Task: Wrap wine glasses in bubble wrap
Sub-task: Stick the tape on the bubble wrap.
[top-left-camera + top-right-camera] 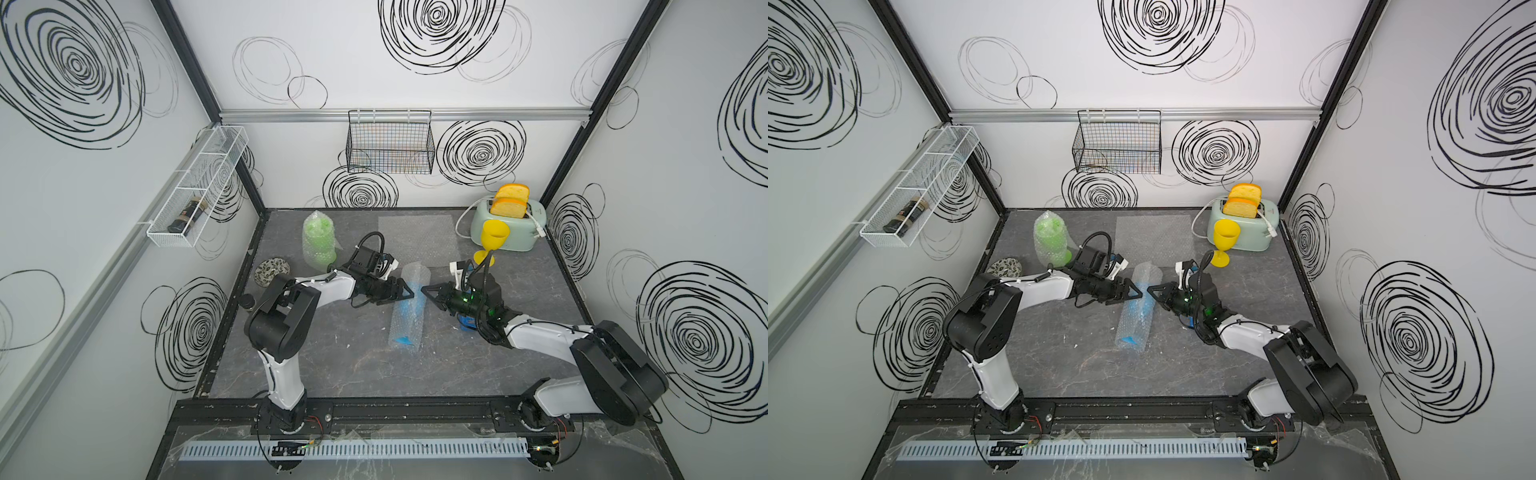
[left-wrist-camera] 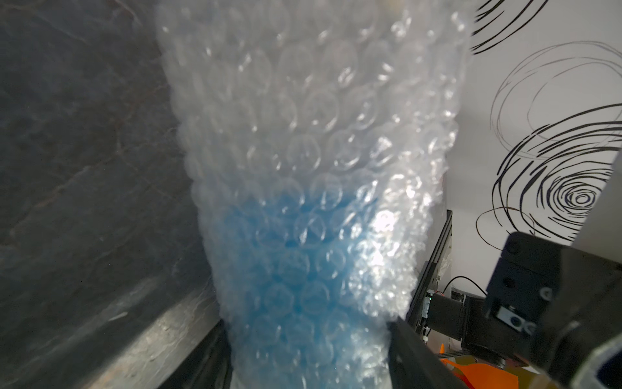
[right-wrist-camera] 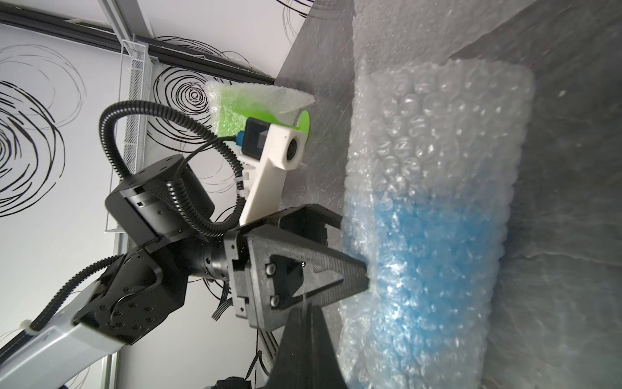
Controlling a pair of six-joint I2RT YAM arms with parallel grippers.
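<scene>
While the blue goblet (image 1: 405,309) lies on its side at the middle of the table (image 1: 353,365), rolled in bubble wrap (image 1: 413,274), it is clasped across the roll by the left gripper (image 1: 406,291). Both fingers (image 2: 407,353) are seen pressed against the film in the left wrist view. The right gripper (image 1: 424,289) is clenched on nothing, tip just beside the roll's other side; contact cannot be told.

The step is judged as securing this roll. The squeeze should be light, so that bubbles are not crushed and the overlap is not sprung open. The seam is best pinned by the closed right tip, and the empty wrap at the far end tucked in.

The green goblet (image 1: 318,241) is wrapped already, upright at the rear. The yellow goblet (image 1: 492,239) is bare, by the toaster (image 1: 511,235), with a flat spare sheet (image 1: 415,237) between the two goblets.
</scene>
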